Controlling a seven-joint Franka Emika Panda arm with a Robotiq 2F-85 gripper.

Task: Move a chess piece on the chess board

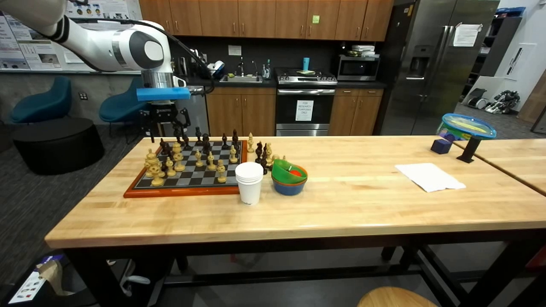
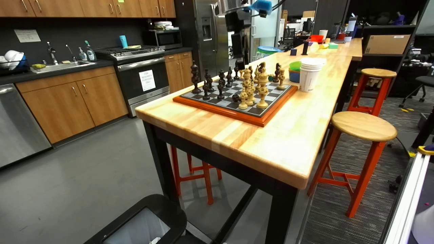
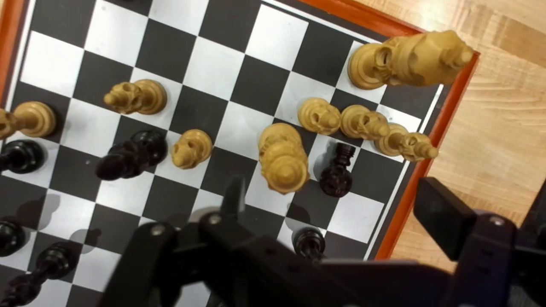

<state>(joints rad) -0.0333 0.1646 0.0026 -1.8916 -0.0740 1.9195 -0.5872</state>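
The chess board (image 1: 183, 191) lies at the table's end with pale and dark pieces on it; it also shows in an exterior view (image 2: 220, 109) and the wrist view (image 3: 259, 79). My gripper (image 1: 168, 131) is open and empty above the board's edge; it also shows in an exterior view (image 2: 241, 62). In the wrist view its spread fingers (image 3: 339, 207) are over the board's side. A dark piece lies on its side (image 3: 337, 170) beyond the gap between them. A dark upright piece (image 3: 308, 241) is partly hidden by the gripper. A large pale piece (image 3: 283, 164) stands beside the lying one.
Several pale pieces (image 3: 318, 116) stand close together near a board corner. A tall pale piece (image 3: 409, 59) stands at that corner. A stack of white cups (image 1: 249, 183) and colored bowls (image 1: 289, 187) stand beside the board. More pieces (image 1: 259, 151) stand off the board on the table.
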